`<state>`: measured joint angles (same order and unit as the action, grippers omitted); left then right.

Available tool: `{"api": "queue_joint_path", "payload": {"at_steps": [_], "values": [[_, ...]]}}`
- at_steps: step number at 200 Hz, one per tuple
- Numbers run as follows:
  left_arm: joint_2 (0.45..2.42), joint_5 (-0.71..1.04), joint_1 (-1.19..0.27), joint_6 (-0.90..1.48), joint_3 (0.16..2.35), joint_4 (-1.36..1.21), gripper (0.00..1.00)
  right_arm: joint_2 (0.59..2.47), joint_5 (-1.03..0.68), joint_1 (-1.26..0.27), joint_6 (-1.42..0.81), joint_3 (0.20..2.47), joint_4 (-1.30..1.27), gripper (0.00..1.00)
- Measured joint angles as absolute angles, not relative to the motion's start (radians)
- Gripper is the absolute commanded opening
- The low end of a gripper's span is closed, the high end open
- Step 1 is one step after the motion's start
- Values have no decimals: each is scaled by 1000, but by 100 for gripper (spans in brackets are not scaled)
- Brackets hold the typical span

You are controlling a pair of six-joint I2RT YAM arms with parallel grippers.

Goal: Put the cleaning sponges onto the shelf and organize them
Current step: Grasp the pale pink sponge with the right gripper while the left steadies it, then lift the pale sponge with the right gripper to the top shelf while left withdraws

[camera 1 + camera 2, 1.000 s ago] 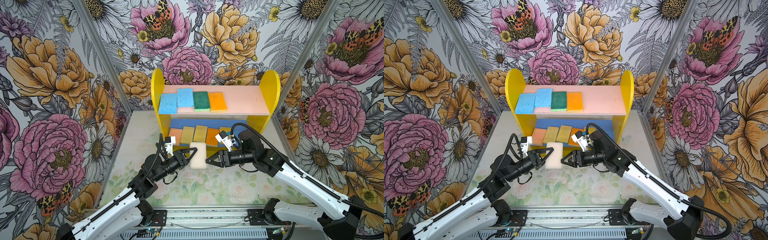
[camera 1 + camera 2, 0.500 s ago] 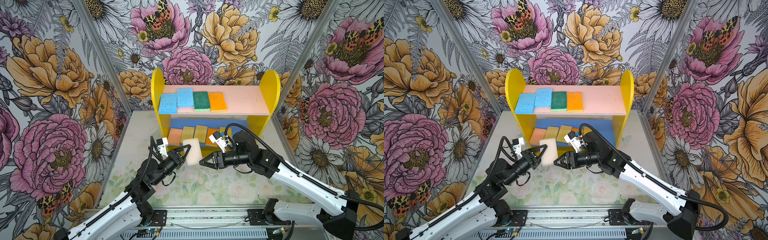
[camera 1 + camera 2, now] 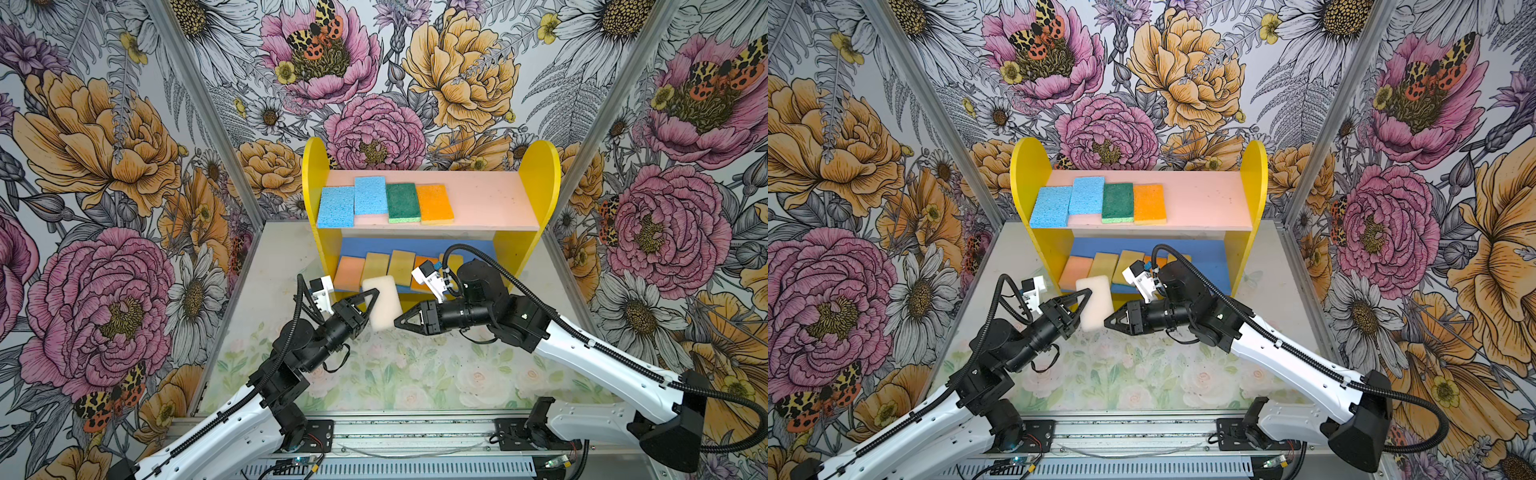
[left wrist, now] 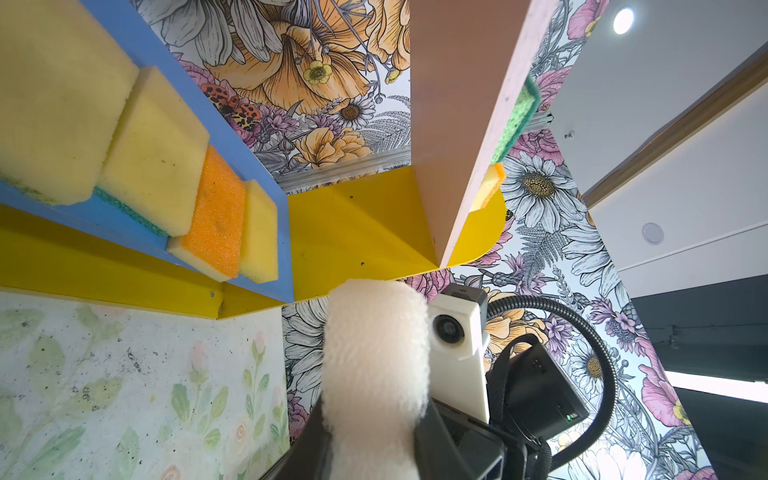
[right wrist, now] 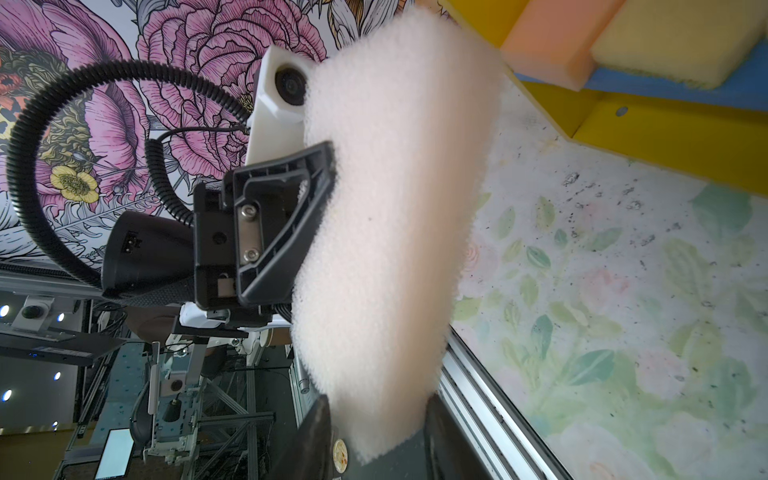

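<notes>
A bench [image 3: 415, 374] printed with pale flowers sits inside walls of bold floral wallpaper [image 3: 104, 166]. At its far edge stands the shelf [image 3: 540, 174], with round-topped yellow side panels, a pink upper board [image 3: 486, 199] and a blue lower board [image 3: 1208, 266].

Two black-and-white robot arms reach in from the near edge and meet just in front of the lower board. The left arm [image 3: 249, 411] comes from the left and the right arm [image 3: 602, 357] from the right.

Four sponges lie flat in a row on the left half of the upper board: two blue sponges [image 3: 336, 201], a dark green sponge [image 3: 402, 201] and an orange sponge [image 3: 434, 203]. On the lower board, a peach sponge [image 3: 348, 272], yellow sponges [image 3: 402, 268] and another orange one overlap in a leaning row.

A cream-white sponge [image 3: 384, 303] is held on edge in the air above the bench, between the two arms. The left gripper [image 3: 371, 309] is clamped on one end of it. The right gripper [image 3: 397, 322] has a finger on either side of the other end, touching the foam. Whether it grips cannot be told.
</notes>
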<state>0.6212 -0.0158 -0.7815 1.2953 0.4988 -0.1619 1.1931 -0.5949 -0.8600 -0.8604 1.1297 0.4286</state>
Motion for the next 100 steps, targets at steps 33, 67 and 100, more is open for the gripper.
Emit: {"api": "queue_joint_path", "payload": {"at_steps": [33,67,100], "values": [[622,-16,-781,1296,499,-162,20,1193,-585,-861,-856,1133,429,25],[621,-15,-781,1293,499,-161,24,1193,-571,-864,-854,1140,429,0],[602,-8,-774,1267,513,-122,53,1186,-569,-865,-833,1143,431,0]]}}
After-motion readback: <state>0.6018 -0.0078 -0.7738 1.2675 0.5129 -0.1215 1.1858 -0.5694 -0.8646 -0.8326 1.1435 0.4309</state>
